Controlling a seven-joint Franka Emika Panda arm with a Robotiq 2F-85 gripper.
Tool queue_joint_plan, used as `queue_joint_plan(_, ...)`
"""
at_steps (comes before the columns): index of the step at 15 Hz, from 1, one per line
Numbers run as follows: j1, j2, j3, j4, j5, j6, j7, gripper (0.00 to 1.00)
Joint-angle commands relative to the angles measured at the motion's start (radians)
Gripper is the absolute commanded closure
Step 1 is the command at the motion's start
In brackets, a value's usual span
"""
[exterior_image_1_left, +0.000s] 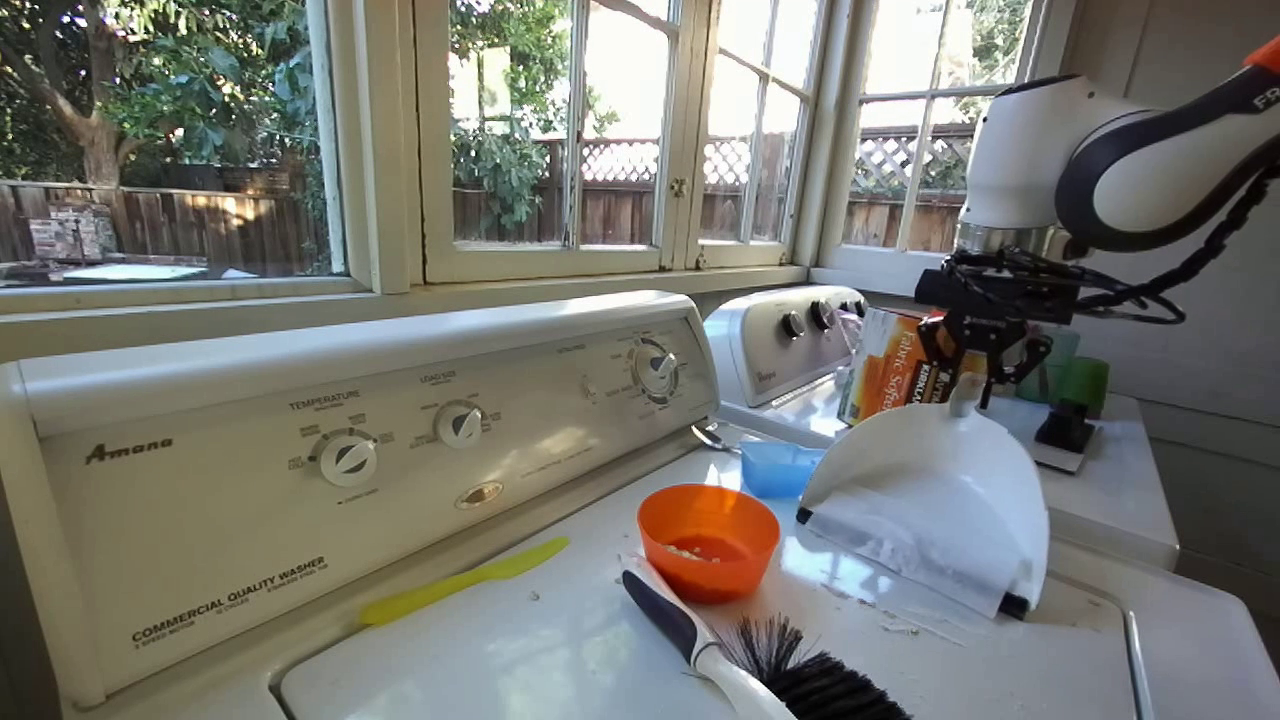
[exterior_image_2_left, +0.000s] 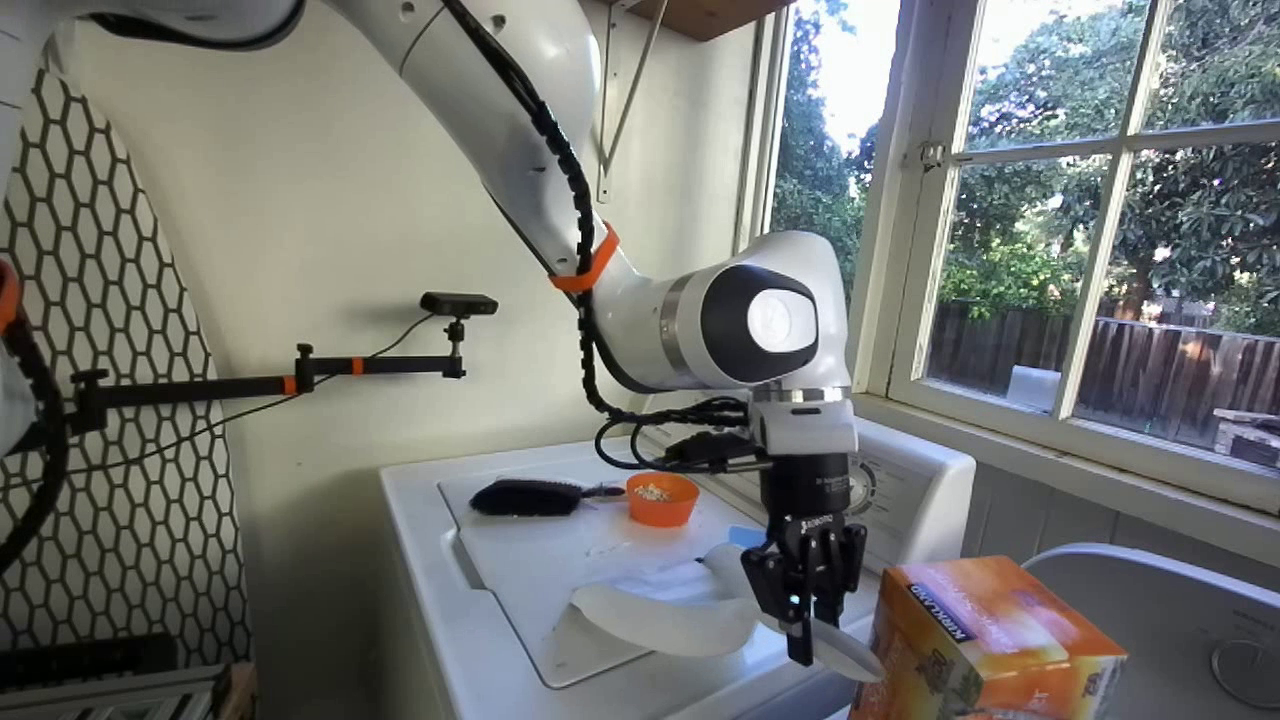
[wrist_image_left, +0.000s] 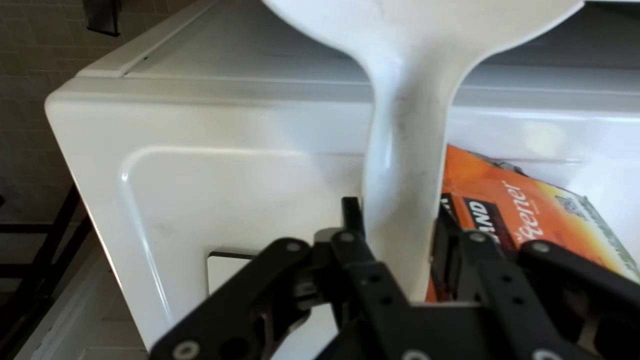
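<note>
Your gripper (wrist_image_left: 400, 230) is clamped on the handle of a white dustpan (exterior_image_1_left: 930, 460), a finger on either side. Biggest thing in front of you: the Amana washer (exterior_image_1_left: 190, 490), with a second white machine (exterior_image_1_left: 1125, 495) right next to it. Now, that dustpan: it's over the washer's lid (exterior_image_1_left: 460, 670), handle reaching toward the second machine, and you can't tell whether it touches down. Close by the handle, there's your orange softener box (exterior_image_2_left: 985, 615). Out on the lid lies the black-bristled brush (exterior_image_2_left: 525, 497), its handle end right at the orange bowl (exterior_image_1_left: 720, 580). Between bowl and dustpan sits a light-blue container (exterior_image_1_left: 775, 472). Look toward the control panel (exterior_image_1_left: 550, 410): a yellow-green knife (exterior_image_1_left: 465, 580) lying flat, and a metal spoon (exterior_image_1_left: 711, 438) near the container. Smallest of all, pale bits (exterior_image_2_left: 653, 492): some inside the bowl, some scattered by the dustpan's lip.
</note>
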Motion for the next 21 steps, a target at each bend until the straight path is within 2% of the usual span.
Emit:
queue_joint_plan(1, 0.022, 0.004, 0.008, 0.02, 0.025, -0.009, -0.049, 0.9)
queue_joint_plan(15, 0.059, 0.001, 0.043, 0.029, 0.059, -0.007, -0.115, 0.9)
queue_joint_plan(21, 0.055, -0.012, 0.026, 0.018, 0.047, -0.019, -0.109, 0.9)
